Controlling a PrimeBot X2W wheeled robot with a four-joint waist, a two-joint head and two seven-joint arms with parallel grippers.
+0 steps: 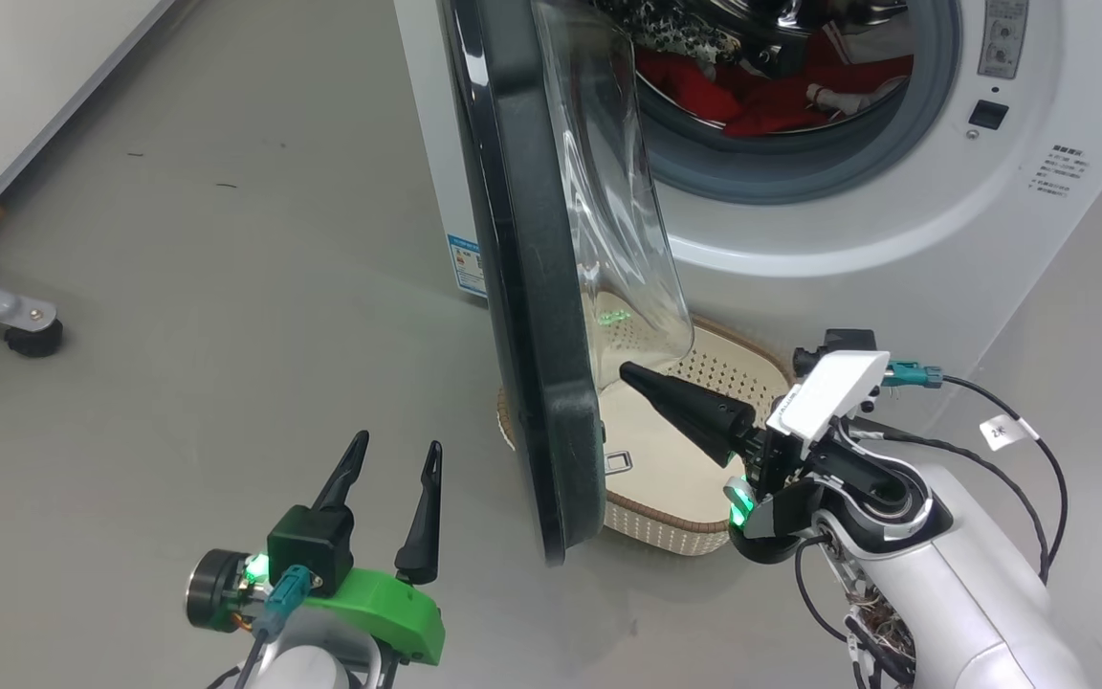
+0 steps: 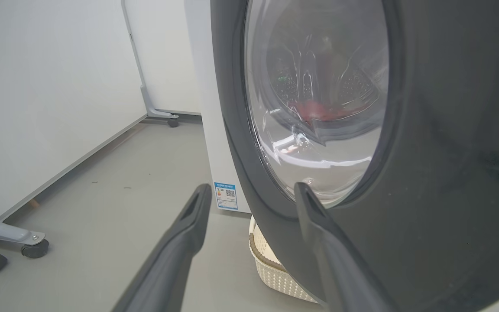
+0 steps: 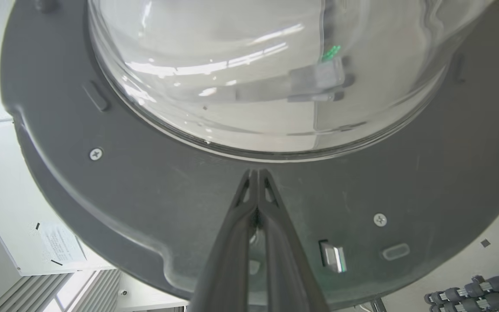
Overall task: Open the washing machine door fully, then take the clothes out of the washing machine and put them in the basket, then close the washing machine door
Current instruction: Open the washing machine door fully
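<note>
Cable tag (image 1: 1007, 433): small white flag, reads roughly "2K".
Blue label (image 2: 226, 196): low on the washer's (image 2: 202, 108) front, near its left edge. It has a QR code, and its print is too small to read.
Front print (image 1: 1068, 170): short dark lines near the right edge of the washer's front, illegible.
Wall sheet (image 3: 61, 245): printed lines, illegible.

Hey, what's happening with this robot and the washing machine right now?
The door stands partly open. The robot's shut right gripper points at the door's inner face, seemingly pushing it wider. The open left gripper hovers on the outer side, holding nothing. The red clothes lie inside the machine; the basket sits below.
</note>
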